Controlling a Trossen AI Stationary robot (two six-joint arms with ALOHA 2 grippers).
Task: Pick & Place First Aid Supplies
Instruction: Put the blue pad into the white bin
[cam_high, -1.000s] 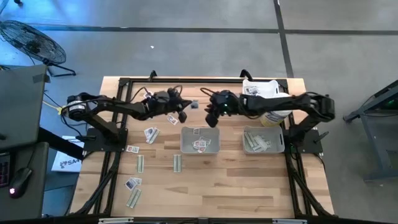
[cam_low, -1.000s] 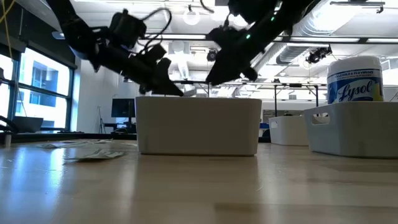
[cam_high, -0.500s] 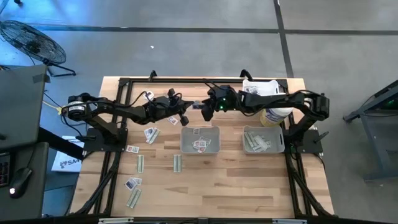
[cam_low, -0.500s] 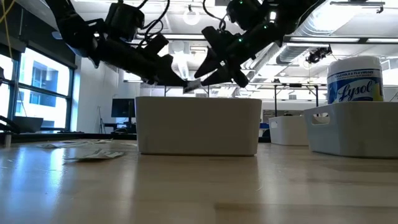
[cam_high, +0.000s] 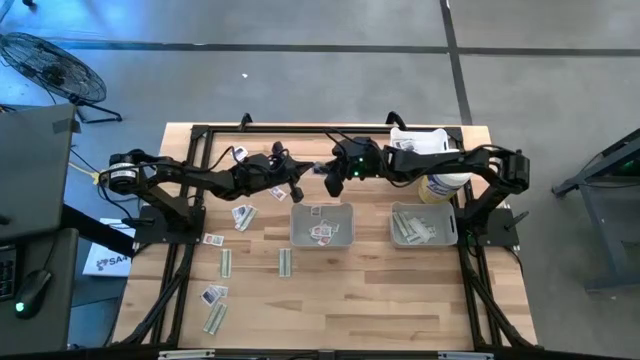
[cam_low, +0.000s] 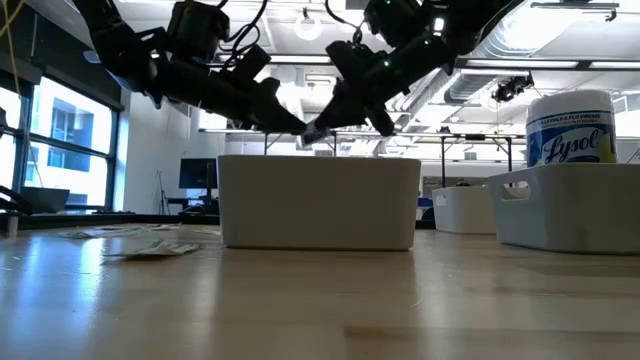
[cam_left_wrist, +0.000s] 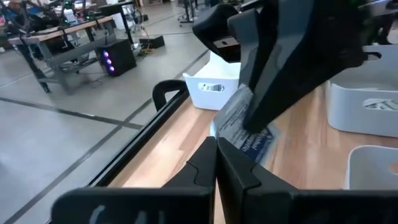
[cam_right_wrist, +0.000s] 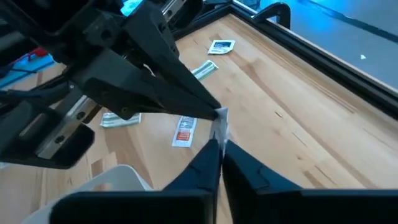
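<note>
A small squarish white packet with dark print (cam_high: 317, 170) hangs in the air between both grippers, over the table's far middle, just beyond the middle grey tray (cam_high: 322, 224). My left gripper (cam_high: 303, 181) reaches it from the left and is shut on it. My right gripper (cam_high: 326, 175) reaches it from the right and is shut on it too. In the low view the two sets of fingertips meet at the packet (cam_low: 318, 130) above the tray. More packets (cam_high: 243, 215) and pale strips (cam_high: 226, 262) lie flat on the table's left half. My left gripper pinches the packet by its lower edge (cam_left_wrist: 222, 138) between its two shut fingers, coming level from the table's left. The packet is lifted clear and stands tilted above the fingertips. My right gripper pinches the same packet at its other side (cam_right_wrist: 219, 122) between its two fingers (cam_left_wrist: 273, 87), slanting down from the table's right. The packet is clear of the table and the tray.
The middle tray holds a few white packets; the right grey tray (cam_high: 424, 224) holds pale strips. A white round-lidded bottle (cam_high: 443, 185) and a white bin (cam_high: 420, 142) stand at the far right. Black frame rails (cam_high: 300, 130) run along the table's edges.
My right gripper has moved a little, up to the left gripper, and shut from partly open on the packet. My left gripper has risen a little with the packet and kept its hold.
</note>
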